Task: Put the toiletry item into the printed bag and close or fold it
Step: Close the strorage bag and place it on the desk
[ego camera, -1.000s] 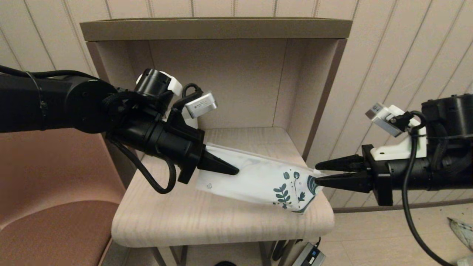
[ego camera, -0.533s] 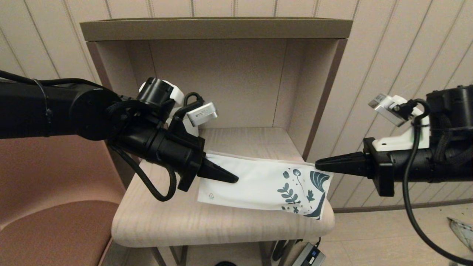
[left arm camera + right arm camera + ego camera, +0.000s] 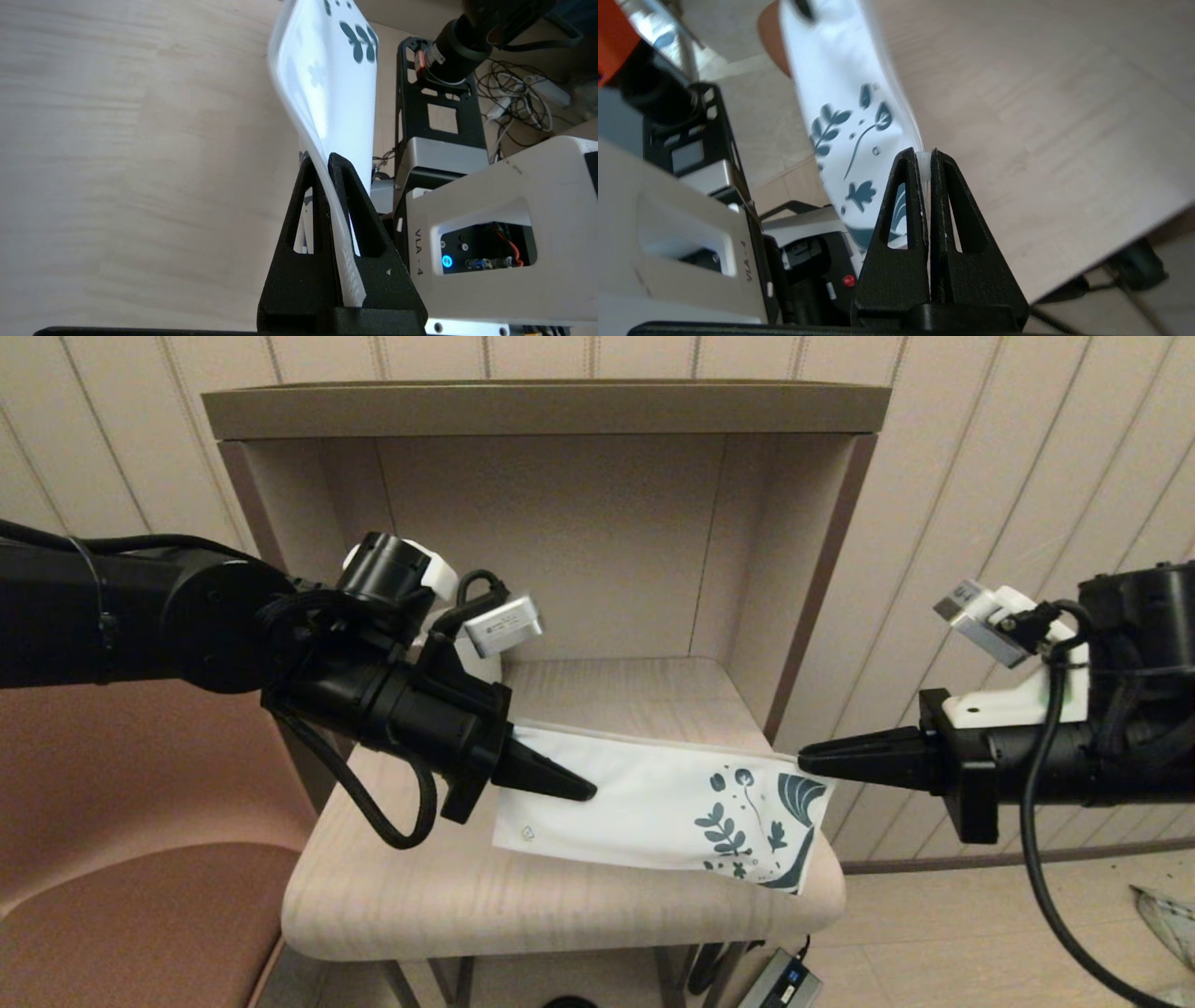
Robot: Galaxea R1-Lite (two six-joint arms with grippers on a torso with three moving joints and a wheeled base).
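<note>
The left gripper (image 3: pixel 583 791) reaches in from the left, its fingers (image 3: pixel 345 186) pinched tight on the plain white end of the printed bag (image 3: pixel 653 798). The bag hangs stretched between both arms just above the wooden shelf (image 3: pixel 420 896) — top edge taut, lower edge sagging toward the wood. At the leaf-printed end the right gripper (image 3: pixel 805 761) clamps the upper corner, its fingers (image 3: pixel 945 186) closed on the edge. The toiletry item is not visible — I cannot tell where it is.
</note>
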